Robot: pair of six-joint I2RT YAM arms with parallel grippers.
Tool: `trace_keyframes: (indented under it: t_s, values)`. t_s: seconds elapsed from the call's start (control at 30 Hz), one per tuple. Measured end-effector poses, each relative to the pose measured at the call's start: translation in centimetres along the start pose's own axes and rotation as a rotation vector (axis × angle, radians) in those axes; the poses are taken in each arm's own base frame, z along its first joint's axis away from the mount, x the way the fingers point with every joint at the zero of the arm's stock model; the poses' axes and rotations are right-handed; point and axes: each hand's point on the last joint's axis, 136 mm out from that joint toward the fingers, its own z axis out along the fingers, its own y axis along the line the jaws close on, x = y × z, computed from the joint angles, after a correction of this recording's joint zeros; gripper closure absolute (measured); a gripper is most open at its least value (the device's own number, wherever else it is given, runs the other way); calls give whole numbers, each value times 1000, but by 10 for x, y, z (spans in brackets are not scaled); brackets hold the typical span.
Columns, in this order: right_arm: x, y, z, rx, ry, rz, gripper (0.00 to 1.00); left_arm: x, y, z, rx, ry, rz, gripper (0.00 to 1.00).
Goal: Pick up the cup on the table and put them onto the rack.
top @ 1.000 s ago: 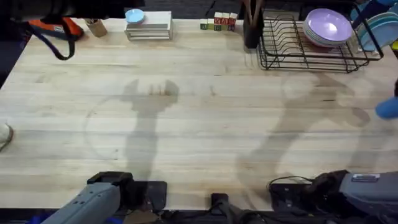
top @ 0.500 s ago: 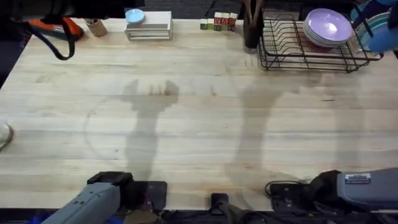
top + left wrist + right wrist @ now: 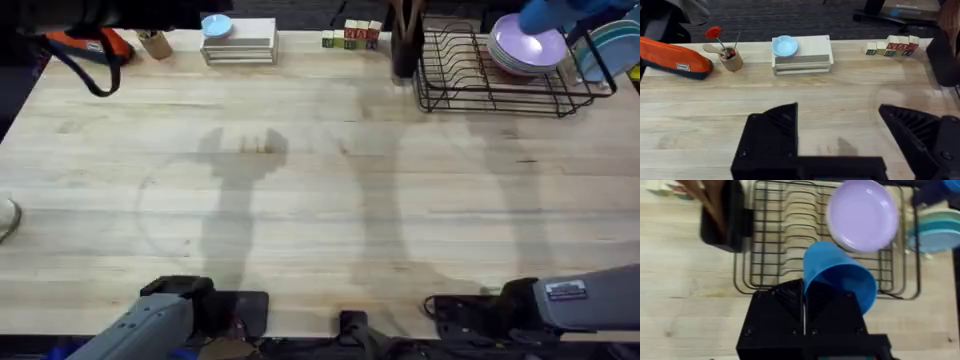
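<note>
Right wrist view, I see right gripper (image 3: 803, 311) clamped on the cup (image 3: 839, 276) before the rack (image 3: 790, 240), overhead hides that grip, left gripper (image 3: 840, 131) spread wide, block lettering unreadable.

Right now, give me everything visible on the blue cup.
The cup is a plain bright-blue tumbler, plastic by its look, slightly tapered, with no handle. It is tilted, its wider end toward the right wrist camera. The right gripper holds it, black fingers closed against its wall. It is off the table, in front of the black wire rack and just below the lavender plate. In the overhead view it shows as a blue blur over the rack's far end.
</note>
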Motion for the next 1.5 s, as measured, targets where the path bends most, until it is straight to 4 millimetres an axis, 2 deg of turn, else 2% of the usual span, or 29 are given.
trace_keyframes:
  t_s: [0.23, 0.43, 0.63, 1.0, 1.5]
  values:
    - [3, 38, 27, -57, 41, -64, 971, 0, 0, 0, 0, 0, 0, 7]
    - [13, 71, 51, -102, 97, -119, 971, 0, 0, 0, 0, 0, 0, 7]
    - [25, 96, 73, -131, 151, -160, 971, 0, 0, 0, 0, 0, 0, 7]
    - [53, 106, 117, -138, 263, -178, 971, 0, 0, 0, 0, 0, 0, 7]
    - [64, 110, 139, -139, 297, -183, 971, 0, 0, 0, 0, 0, 0, 8]
